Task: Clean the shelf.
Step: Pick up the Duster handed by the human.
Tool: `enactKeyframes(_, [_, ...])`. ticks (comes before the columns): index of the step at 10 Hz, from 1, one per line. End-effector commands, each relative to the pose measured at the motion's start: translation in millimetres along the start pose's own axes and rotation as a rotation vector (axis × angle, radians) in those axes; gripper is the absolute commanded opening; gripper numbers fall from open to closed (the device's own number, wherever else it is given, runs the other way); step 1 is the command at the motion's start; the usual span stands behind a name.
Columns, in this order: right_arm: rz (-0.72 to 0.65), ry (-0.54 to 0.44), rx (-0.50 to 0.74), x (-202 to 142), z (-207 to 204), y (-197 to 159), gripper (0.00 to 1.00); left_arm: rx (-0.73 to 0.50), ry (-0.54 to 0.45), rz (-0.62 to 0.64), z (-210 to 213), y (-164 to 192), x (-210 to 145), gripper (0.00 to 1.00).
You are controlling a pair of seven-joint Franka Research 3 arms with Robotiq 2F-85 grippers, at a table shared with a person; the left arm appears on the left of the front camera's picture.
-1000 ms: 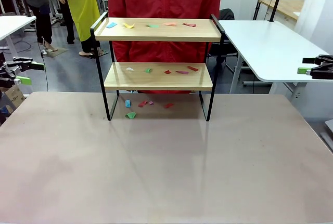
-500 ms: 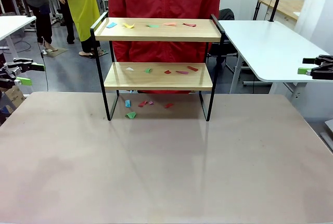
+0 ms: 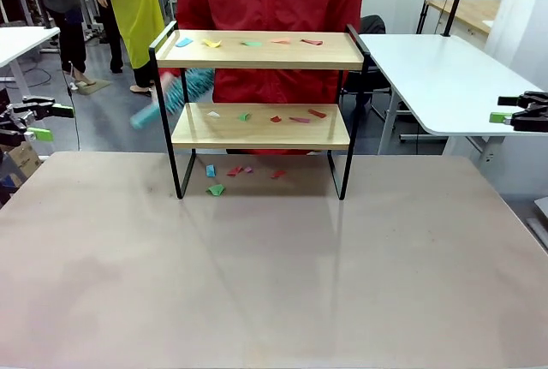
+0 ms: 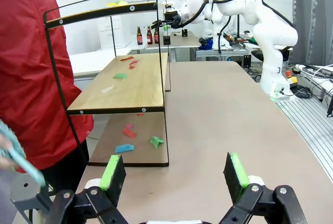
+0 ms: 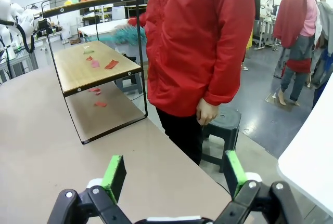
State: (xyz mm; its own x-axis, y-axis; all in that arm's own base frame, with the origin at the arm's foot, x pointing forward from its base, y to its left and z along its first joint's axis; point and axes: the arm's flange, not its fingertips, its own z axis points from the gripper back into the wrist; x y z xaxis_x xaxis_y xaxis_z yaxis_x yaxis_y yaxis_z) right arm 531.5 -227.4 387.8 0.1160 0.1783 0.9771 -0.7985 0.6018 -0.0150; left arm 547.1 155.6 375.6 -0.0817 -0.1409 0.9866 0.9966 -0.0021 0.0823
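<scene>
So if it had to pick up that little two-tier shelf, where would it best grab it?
Probably the thin black end rail that rises above the top board of the shelf, one at each end. It stands clear like a handle and looks slim enough to pinch; the boards look too wide. Come down from above, clear of the paper scraps.
</scene>
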Motion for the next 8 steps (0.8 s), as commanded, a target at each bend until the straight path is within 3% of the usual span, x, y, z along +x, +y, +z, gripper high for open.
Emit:
enactKeyframes(1, [-0.015,0.006,-0.014,8.0,-4.0,2.9,1.00,-0.001,0.005,-0.005,-0.4,0.3,2.6,1.00])
enactKeyframes(8, [-0.015,0.006,-0.014,8.0,-4.0,2.9,1.00,-0.001,0.005,-0.005,-0.4,0.3,2.6,1.00])
